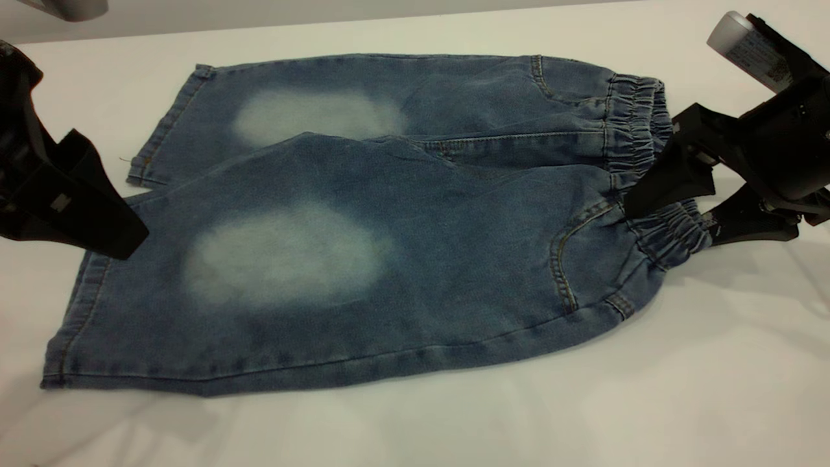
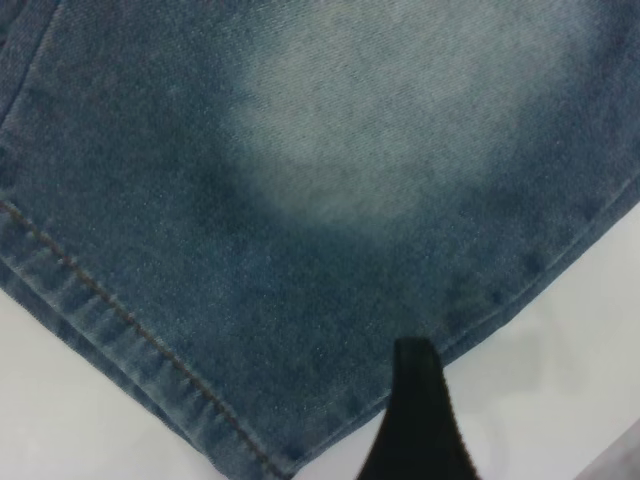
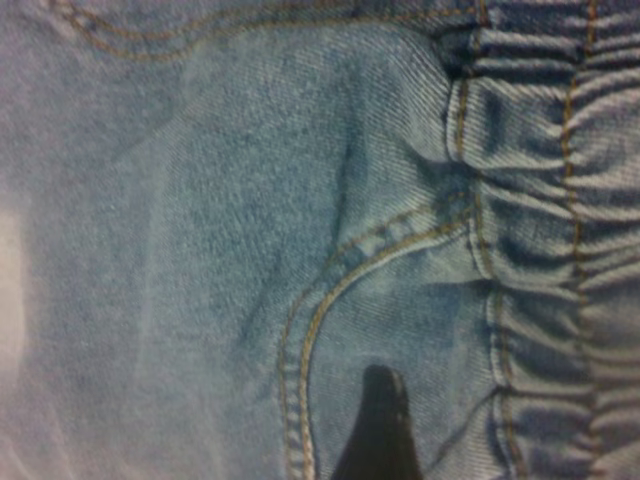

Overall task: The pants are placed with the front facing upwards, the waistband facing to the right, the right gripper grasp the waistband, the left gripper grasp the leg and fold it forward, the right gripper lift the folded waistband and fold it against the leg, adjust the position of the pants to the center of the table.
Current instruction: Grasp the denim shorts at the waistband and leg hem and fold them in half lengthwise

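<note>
Surface: white table (image 1: 713,389) filled the frame.
Pants (image 1: 363,259): lay flat mid-frame, waistband at right.
Right gripper (image 1: 668,207): at right edge, fingers spread, straddling the waistband.
Left gripper (image 1: 123,243): at left edge over the leg hem; open, holding nothing.

White matte bench (image 1: 713,363). One item on it: blue denim pants (image 1: 389,259), spread flat, front up, gathered waistband toward the right, leg hems toward the left. Pale faded oval on each leg.
</note>
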